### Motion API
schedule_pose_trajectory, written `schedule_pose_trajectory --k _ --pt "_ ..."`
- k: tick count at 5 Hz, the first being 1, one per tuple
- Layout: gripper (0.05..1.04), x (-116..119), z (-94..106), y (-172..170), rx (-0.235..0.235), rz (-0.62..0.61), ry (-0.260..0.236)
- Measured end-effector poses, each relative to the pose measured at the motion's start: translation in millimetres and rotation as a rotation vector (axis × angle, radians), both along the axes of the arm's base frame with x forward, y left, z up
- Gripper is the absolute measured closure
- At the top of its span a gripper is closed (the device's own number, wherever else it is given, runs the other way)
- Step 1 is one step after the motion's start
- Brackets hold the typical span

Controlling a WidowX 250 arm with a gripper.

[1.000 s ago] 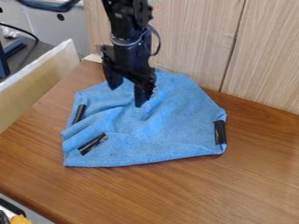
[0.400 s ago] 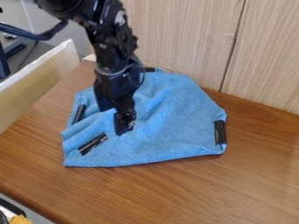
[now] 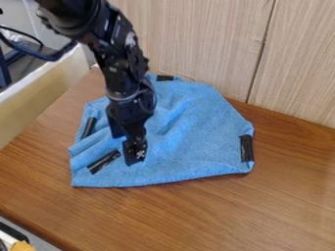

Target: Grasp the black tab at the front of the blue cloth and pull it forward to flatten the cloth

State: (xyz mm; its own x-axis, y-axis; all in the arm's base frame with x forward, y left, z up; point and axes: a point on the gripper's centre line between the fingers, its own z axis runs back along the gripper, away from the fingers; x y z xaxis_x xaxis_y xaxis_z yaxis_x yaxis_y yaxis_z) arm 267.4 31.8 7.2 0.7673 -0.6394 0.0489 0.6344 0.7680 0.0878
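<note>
The black gripper (image 3: pixel 126 143) hangs over the left half of a crumpled blue cloth (image 3: pixel 196 142), its two fingertips spread apart. Its lower fingertip is just right of a black strip (image 3: pixel 103 162) near the cloth's front left corner; whether it touches the fabric I cannot tell. Other black strips are on the left edge (image 3: pixel 89 126), the right edge (image 3: pixel 246 148) and the back edge (image 3: pixel 165 78). Folds run through the cloth's left side, partly hidden behind the gripper.
The cloth lies on a brown wooden table (image 3: pixel 196 211). Behind it stands a light wood panel wall (image 3: pixel 203 44). A pale board (image 3: pixel 39 93) borders the table at the left, with dark equipment and a cable beyond. An orange object (image 3: pixel 22 246) is at the bottom left corner.
The gripper has moved from the cloth's back part toward its front left, nearer the camera. The back black strip has come into sight. The cloth looks unmoved.
</note>
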Motion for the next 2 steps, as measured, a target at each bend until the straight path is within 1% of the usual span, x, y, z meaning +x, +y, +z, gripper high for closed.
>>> schedule_pose_trajectory --k 1,2 --pt "0.086 -4.4 -8.7 0.7 0.005 -0.020 0.035" --pt "0.147 -7.1 -18.2 -2.0 0.000 -0.023 0.060"
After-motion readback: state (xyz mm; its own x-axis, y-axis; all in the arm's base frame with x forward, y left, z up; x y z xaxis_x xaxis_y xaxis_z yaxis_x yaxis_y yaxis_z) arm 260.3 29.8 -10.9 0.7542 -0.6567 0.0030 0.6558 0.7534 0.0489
